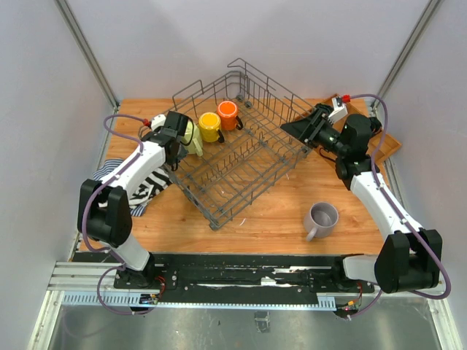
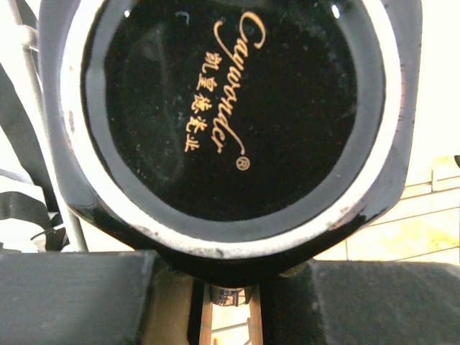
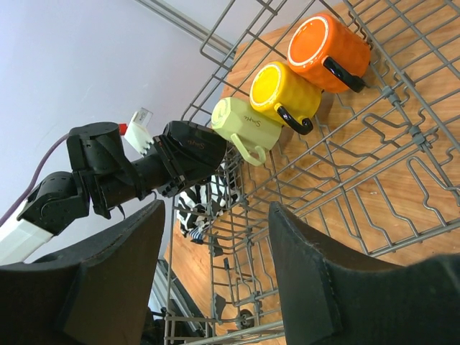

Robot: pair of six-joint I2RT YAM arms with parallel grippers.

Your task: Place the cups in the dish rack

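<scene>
Left hand clenched glossy black ceramic mug; right hand released, empty. Judged: mug needed a level descent into grey wire dish rack, clear of its wall.

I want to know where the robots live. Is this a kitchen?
Probably a robot test booth, not a real kitchen. Plain white walls box in one wooden table, the left arm and right arm are bolted to a metal rail at its edge, and a dish rack sits on it.

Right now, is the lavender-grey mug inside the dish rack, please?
Outside: the lavender-grey mug stands upright on the table, apart from the dish rack.
</scene>
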